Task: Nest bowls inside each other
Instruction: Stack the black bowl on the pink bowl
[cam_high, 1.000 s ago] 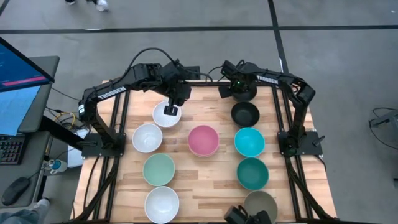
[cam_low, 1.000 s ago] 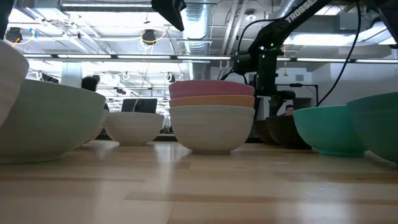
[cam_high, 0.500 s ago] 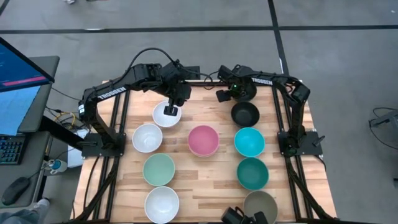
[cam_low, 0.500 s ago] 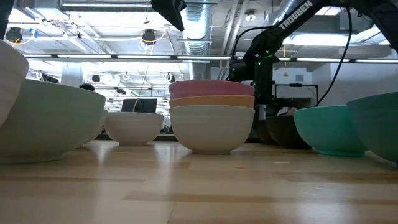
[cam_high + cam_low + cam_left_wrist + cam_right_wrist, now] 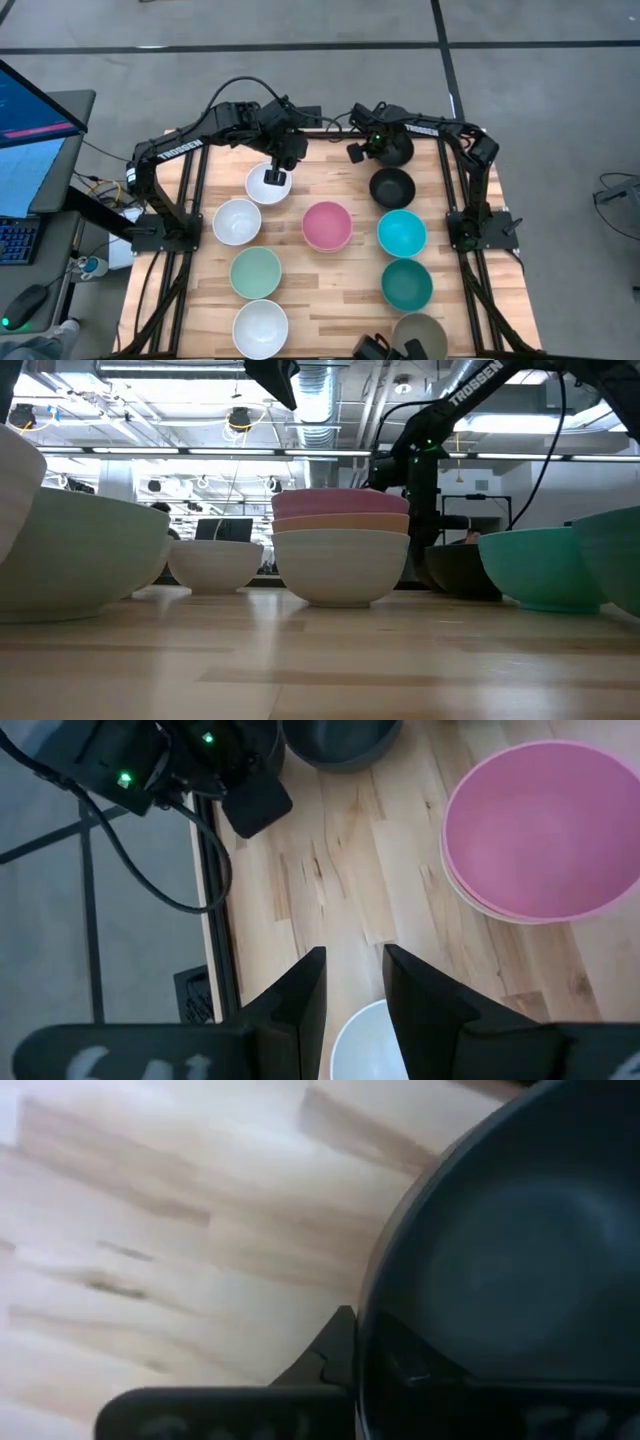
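In the high view, the right gripper (image 5: 384, 150) sits at the upper right of the desk (image 5: 340, 300), its fingers closed on the rim of a black bowl (image 5: 500, 1290), as the right wrist view shows. A second black bowl (image 5: 392, 185) lies just below it. The left gripper (image 5: 273, 176) hangs over the white bowl (image 5: 268, 184) at upper centre, fingers (image 5: 300, 1010) slightly parted, gripping nothing. The pink bowl (image 5: 327, 225) tops a stack at the centre; the low view shows orange and white bowls under it. Down the right run two teal bowls (image 5: 401, 229) and a grey-olive bowl (image 5: 420, 333); down the left, a white, a pale green bowl (image 5: 255, 271) and another white.
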You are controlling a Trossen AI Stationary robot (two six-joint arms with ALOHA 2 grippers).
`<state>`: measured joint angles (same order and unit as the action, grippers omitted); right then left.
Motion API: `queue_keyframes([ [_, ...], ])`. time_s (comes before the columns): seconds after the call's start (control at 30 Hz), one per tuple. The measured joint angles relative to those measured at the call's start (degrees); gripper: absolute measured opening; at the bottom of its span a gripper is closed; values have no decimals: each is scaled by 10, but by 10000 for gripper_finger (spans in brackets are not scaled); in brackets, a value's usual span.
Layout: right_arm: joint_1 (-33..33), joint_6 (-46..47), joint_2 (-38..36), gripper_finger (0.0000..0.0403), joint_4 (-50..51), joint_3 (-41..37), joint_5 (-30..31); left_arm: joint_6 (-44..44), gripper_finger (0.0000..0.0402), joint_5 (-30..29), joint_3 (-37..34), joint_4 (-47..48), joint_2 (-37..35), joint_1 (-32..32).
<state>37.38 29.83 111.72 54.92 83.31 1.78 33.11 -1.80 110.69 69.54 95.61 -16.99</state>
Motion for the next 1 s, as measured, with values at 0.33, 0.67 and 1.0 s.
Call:
queue_keyframes([
  [0.33, -70, -130, 1, 18, 115, 160, 64, -4, 94, 15, 0, 46, 0, -32],
  [0.67, -254, -278, 1, 19, 245, 356, 18, -13, 90, 16, 0, 74, -17, -73],
  [1.0, -408, -253, 0, 17, 352, 427, -29, -49, 66, -96, 0, 92, -93, -79],
])
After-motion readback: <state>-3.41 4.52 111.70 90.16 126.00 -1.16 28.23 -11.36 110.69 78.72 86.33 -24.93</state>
